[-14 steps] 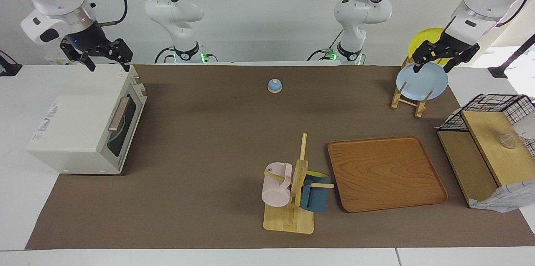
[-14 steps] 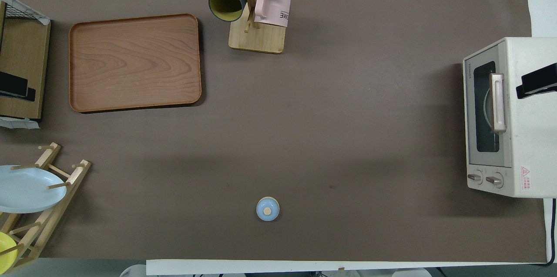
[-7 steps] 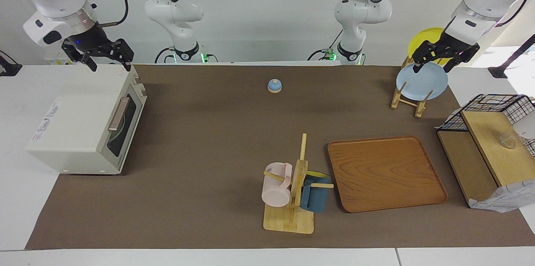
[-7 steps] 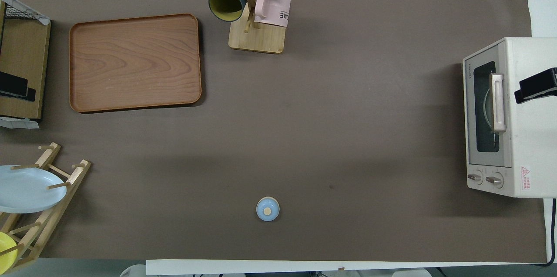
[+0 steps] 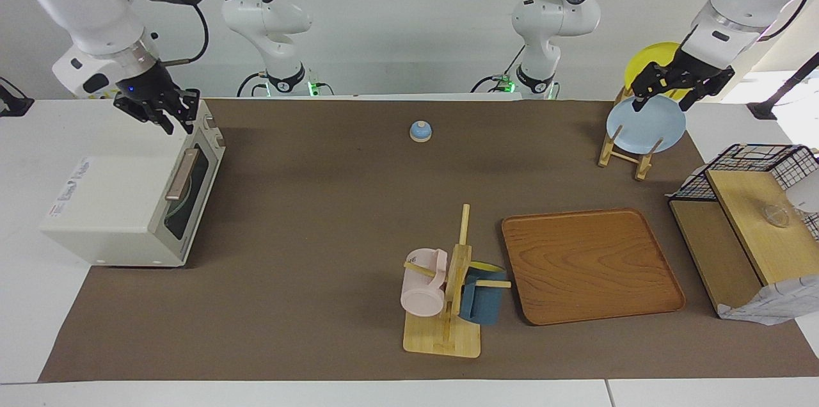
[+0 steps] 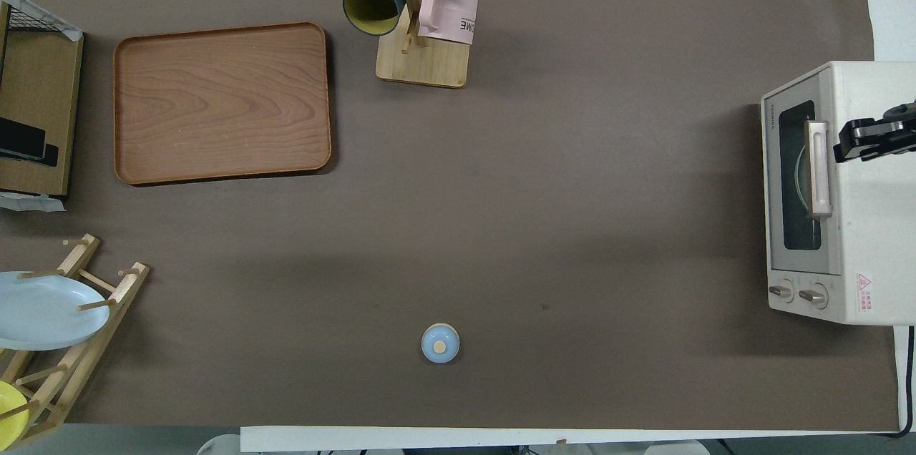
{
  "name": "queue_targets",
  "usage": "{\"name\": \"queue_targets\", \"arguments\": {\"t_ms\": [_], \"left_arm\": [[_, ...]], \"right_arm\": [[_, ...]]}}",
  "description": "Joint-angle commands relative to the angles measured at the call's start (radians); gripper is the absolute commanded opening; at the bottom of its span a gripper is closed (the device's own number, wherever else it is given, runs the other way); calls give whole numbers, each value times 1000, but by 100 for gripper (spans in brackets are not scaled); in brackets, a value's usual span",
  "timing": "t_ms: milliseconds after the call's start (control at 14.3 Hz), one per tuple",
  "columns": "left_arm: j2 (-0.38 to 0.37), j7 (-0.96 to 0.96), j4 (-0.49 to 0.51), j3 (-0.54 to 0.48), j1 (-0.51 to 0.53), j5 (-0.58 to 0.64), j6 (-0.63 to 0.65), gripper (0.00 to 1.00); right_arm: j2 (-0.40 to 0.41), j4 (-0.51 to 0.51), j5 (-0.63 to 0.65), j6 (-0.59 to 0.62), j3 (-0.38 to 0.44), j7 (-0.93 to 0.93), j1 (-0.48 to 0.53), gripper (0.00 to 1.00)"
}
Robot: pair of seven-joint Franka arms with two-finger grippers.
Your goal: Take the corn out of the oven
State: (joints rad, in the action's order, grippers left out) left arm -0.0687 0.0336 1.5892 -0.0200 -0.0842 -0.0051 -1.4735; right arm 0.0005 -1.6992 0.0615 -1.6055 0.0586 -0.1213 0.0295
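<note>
The cream-white oven [image 5: 121,189] stands at the right arm's end of the table, also in the overhead view [image 6: 866,240]. Its dark glass door is shut, with the bar handle [image 5: 181,175] across it. The corn is hidden; only a curved rim shows through the glass. My right gripper [image 5: 178,125] is closing and empty, just above the oven's top near its front edge, beside the handle [image 6: 818,169] in the overhead view. My left gripper [image 5: 665,96] waits, open and empty, over the plate rack [image 5: 624,154].
The rack holds a blue plate [image 5: 645,125] and a yellow plate [image 5: 652,55]. A wooden tray [image 5: 592,266], a mug tree [image 5: 448,292] with a pink and a blue mug, a small blue lidded knob [image 5: 420,131] and a black wire basket [image 5: 748,167] stand on the brown mat.
My right gripper has turned about its wrist and moved down and toward the oven's front edge, nearer the door handle. The left arm has not moved.
</note>
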Motion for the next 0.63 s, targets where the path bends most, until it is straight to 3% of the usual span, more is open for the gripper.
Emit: {"name": "queue_targets", "arguments": {"t_ms": [0, 209, 558], "left_arm": [[-14, -3, 8, 3, 6, 11, 13, 100], [-14, -3, 8, 3, 6, 11, 12, 100], [-14, -3, 8, 3, 6, 11, 13, 100]], "right_arm": [[18, -74, 41, -75, -3, 29, 18, 0], [30, -141, 55, -169, -3, 40, 49, 0], [64, -171, 66, -218, -3, 43, 41, 0]]}}
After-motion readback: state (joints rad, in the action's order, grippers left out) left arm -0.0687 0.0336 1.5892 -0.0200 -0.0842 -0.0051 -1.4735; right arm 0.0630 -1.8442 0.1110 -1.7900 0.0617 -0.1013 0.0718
